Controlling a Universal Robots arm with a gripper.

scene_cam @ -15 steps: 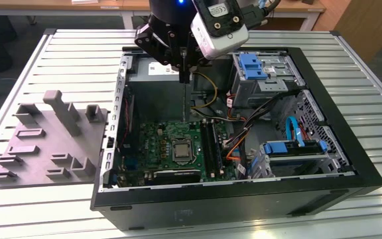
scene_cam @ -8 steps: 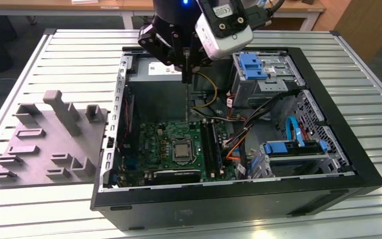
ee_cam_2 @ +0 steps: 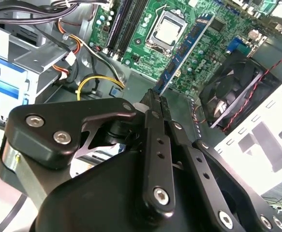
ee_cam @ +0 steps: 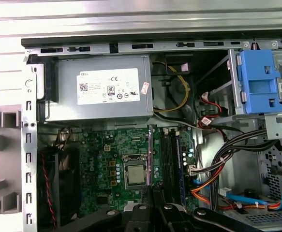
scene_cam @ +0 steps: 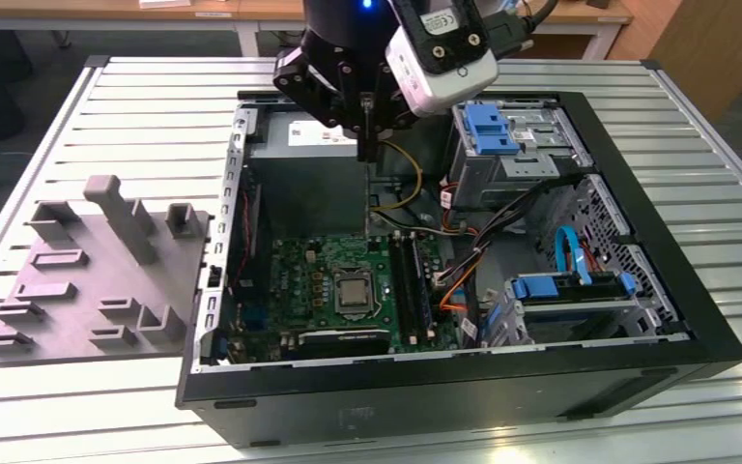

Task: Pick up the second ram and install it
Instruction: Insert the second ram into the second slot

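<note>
Starting with the slatted surface (scene_cam: 680, 126), we saw the open computer case (scene_cam: 680, 338) and its motherboard (scene_cam: 332, 280). In the upper middle of the exterior view, the hand (scene_cam: 368, 153) was clamped on the second ram (ee_cam_2: 185, 50), which hung edge-on above the board. We judged this the carrying step; seating it would call for aligning it with the memory slots (scene_cam: 408, 280).

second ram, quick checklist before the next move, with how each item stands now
1. second ram clamped in the gripper: ok
2. Stick lifted clear of the grey tray: ok
3. Stick parallel to the socket rails: ok
4. Stick directly over a free rail: cannot tell
5. Stick seated: not ok, it hangs above the motherboard
6. cables lying off the rails: ok
</note>
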